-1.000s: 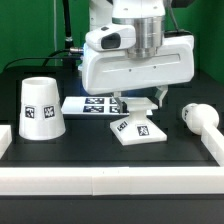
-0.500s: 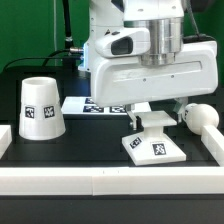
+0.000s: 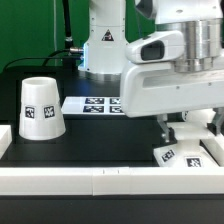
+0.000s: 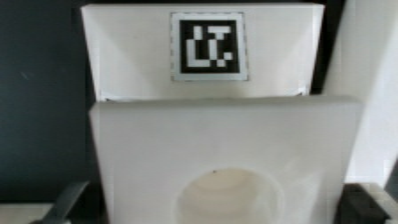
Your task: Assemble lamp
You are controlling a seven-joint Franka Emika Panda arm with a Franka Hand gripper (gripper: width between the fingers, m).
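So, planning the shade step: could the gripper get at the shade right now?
Probably yes, once freed. The shade stands alone at the exterior view's left with nothing over it, but the gripper is across the table and appears closed on the base, so it would have to let go first.

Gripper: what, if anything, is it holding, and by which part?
The lamp base. The gripper appears closed on the sides of the base's square top, with the flat plate low over the table. The exact contact is hidden.

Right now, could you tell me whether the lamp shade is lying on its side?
No, the shade stands upright on the table, wide end down.
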